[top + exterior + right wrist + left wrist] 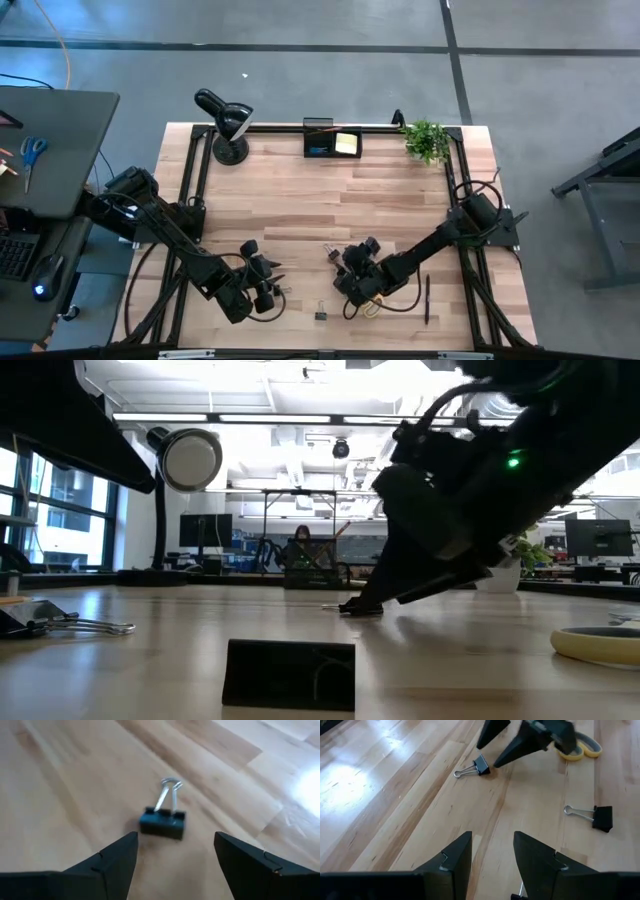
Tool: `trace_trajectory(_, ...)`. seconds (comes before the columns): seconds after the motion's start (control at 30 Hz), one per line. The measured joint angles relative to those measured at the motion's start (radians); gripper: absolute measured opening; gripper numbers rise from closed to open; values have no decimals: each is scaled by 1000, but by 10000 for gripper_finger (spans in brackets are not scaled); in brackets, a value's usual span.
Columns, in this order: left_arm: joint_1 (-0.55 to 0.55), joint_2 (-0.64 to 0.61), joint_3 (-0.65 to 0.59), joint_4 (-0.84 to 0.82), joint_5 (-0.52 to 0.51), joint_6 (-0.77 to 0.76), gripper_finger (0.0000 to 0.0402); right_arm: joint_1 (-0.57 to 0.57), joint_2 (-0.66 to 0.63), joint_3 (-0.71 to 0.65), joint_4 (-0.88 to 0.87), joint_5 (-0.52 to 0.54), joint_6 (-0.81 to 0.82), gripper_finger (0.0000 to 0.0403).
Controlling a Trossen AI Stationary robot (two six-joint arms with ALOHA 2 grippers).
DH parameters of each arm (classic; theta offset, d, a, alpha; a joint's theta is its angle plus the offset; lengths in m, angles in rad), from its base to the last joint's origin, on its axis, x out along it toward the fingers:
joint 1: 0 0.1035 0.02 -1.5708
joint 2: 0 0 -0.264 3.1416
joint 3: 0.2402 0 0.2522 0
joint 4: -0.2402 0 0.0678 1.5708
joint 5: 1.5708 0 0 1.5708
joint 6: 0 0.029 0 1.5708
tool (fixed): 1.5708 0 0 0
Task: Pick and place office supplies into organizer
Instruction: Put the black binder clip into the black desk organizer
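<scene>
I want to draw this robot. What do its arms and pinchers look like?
Both arms are dark and jointed, with black cables looping beside them. The left gripper and right gripper each have two black, wedge-shaped fingers. A small green light glows on one arm in the low view.

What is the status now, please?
Right gripper open, just short of small black binder clip. Left gripper open, empty. Nothing in the way.

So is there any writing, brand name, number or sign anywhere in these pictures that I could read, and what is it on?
None can be read.
The screens in the room behind the table: too far and blurred to read.
The binder clip, the desk lamp, the organizer and the yellow note pad: no lettering shows.
</scene>
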Motion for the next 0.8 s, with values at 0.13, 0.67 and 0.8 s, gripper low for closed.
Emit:
trace_trajectory(0.13, 0, 0, 0, 1, 0, 0, 134, -8, 0, -1, 52, 5, -19, 259)
trace_trajectory(0.67, 0, 0, 0, 5, 3, 0, 134, -23, 91, 5, 186, 34, -112, 318)
trace_trajectory(0.8, 0, 0, 0, 6, 3, 0, 134, -36, 92, 4, 175, 45, -81, 331)
